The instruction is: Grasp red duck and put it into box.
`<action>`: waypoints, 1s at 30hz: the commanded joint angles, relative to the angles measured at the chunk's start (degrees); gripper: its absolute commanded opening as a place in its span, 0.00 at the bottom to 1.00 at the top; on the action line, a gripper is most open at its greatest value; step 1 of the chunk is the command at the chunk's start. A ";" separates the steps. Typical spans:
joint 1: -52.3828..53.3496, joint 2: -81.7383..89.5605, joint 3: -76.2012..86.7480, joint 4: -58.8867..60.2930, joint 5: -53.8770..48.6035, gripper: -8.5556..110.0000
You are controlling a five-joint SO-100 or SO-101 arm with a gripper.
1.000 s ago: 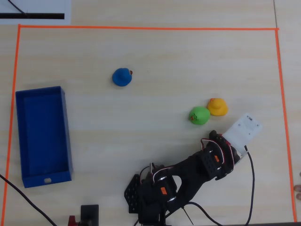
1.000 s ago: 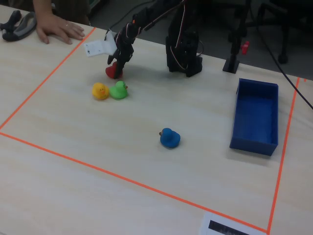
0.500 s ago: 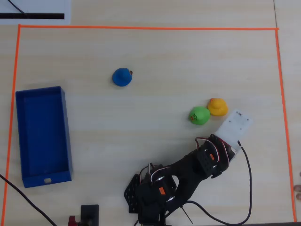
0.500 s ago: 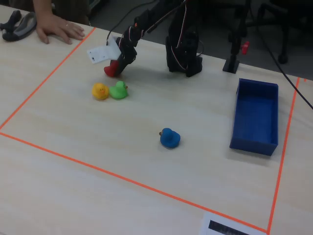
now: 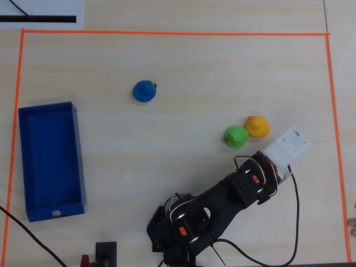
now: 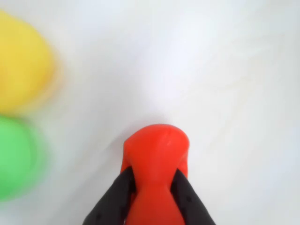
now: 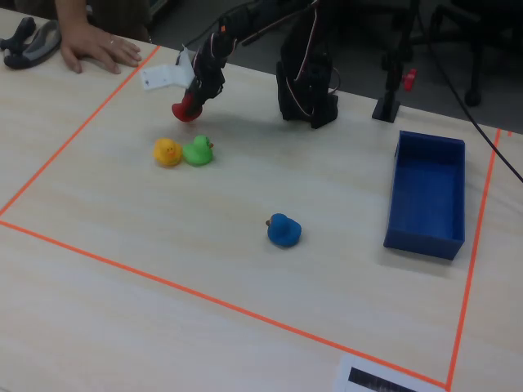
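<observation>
The red duck (image 6: 157, 152) is pinched between my gripper's (image 6: 154, 177) two black fingers, which are shut on it. In the fixed view the red duck (image 7: 185, 111) hangs a little above the table under the gripper (image 7: 194, 101), just behind the yellow and green ducks. From overhead the duck is hidden under the white wrist plate (image 5: 286, 148). The deep blue box (image 5: 49, 161) lies empty along the left side in that view, far from the gripper; in the fixed view the box (image 7: 429, 196) lies at the right.
A green duck (image 5: 236, 136) and a yellow duck (image 5: 257, 126) sit close to the gripper. A blue duck (image 5: 144, 90) sits mid-table. Orange tape (image 5: 167, 33) frames the work area. A person's hand (image 7: 94, 51) rests at the far left corner.
The gripper, shut on the red duck, has lifted it off the table. In the overhead view the wrist swung left, then back to the right.
</observation>
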 commanded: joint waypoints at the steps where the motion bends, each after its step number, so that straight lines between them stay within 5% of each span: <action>1: -7.91 11.43 -11.16 9.58 18.98 0.07; 13: -57.92 13.54 -41.84 40.25 58.71 0.07; 24: -100.20 -2.64 -45.88 36.12 74.18 0.07; 30: -109.95 -10.37 -49.75 34.80 76.03 0.07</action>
